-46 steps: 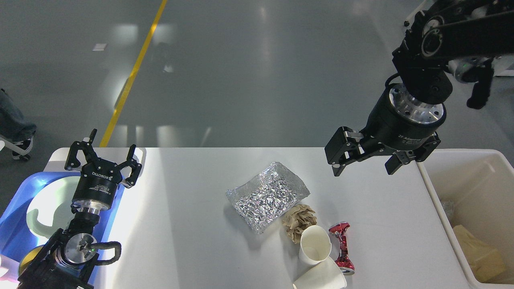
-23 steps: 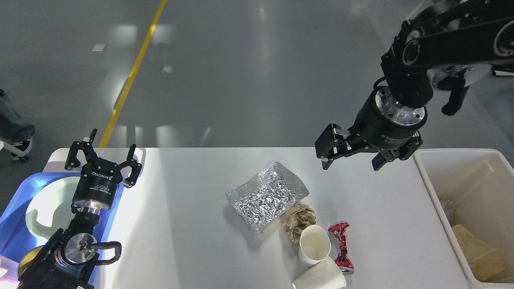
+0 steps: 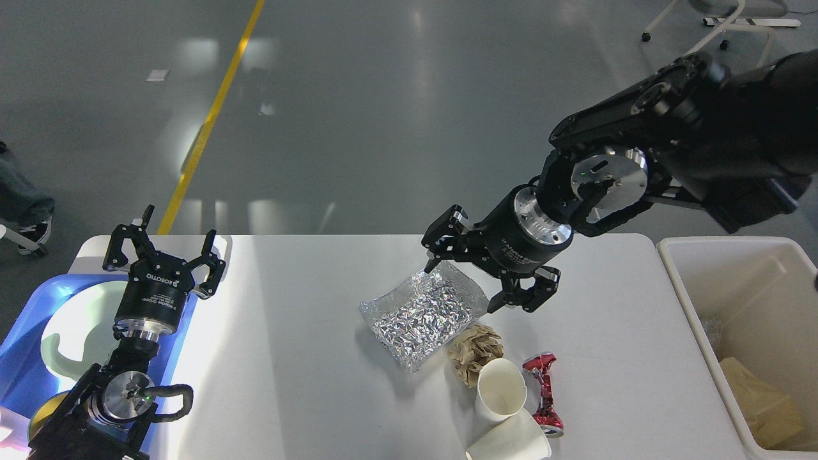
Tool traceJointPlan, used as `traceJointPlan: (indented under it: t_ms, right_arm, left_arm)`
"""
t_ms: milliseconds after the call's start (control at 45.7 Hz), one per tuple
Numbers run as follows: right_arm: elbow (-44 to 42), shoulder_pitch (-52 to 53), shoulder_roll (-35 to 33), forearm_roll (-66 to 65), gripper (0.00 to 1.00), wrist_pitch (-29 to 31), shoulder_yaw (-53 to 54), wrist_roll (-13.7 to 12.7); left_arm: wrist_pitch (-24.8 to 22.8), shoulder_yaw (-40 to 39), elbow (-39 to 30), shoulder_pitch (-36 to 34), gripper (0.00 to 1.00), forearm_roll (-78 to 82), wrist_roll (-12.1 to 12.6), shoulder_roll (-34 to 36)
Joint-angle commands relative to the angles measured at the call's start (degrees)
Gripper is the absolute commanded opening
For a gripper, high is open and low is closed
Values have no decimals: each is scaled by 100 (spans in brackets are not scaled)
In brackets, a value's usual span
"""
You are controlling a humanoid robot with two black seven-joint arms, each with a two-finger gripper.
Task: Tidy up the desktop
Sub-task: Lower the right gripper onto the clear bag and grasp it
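1. Left gripper (image 3: 167, 255): jaws spread and holding nothing, poised over the left end of the desktop (image 3: 300, 377), at the edge of the blue tray (image 3: 25, 332). All litter lies well to the right of these jaws.
2. Foil bag (image 3: 427, 313): crinkled silver pouch lying flat near mid-desktop. It is probably light, thin and slippery, and likely crushes under a pinch. The raised upper right corner, nearest the right jaws, seems the best hold.
3. Right gripper (image 3: 476, 278): jaws spread, empty, over the foil bag's upper right corner. One fingertip lines up with the bag's top edge, the other with its right edge; height above the bag and contact cannot be told.
4. Crumpled brown paper (image 3: 475, 351): below the right jaws, touching the bag's lower right edge. Likely soft and weightless; any fold should serve as a hold.
5. Two paper cups (image 3: 501, 390): one upright, one on its side, further below. Thin walls would probably buckle, so the rim looks safest.
6. Crushed red can (image 3: 543, 396): just beside the cups. It appears stiff and light, with possibly sharp creases.
7. Beige bin (image 3: 690, 306): right of the jaws, off the desktop's right end, already holding some waste.
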Motion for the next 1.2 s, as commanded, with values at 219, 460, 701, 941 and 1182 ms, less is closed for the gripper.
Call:
traceJointPlan:
  t_ms: [219, 460, 701, 941, 1182]
  right_arm:
    - [-455, -1769, 424, 783, 100, -2585, 1412, -2]
    - [-1149, -2692, 828, 607, 100, -3439, 1765, -2]
    - [-2098, -3325, 1056, 432, 100, -3615, 1703, -406]
    - [-2512, -4029, 1074, -246, 100, -3615, 1756, -617]
    - [-2934, -4380, 1065, -263, 99, -3615, 1765, -609]
  left_arm:
    - [-9, -4, 0, 1, 97, 0, 0, 0]
    - [0, -4, 0, 1, 97, 0, 0, 0]
    - [0, -4, 0, 1, 97, 0, 0, 0]
    - [0, -4, 0, 1, 97, 0, 0, 0]
    - [-9, -4, 0, 1, 97, 0, 0, 0]
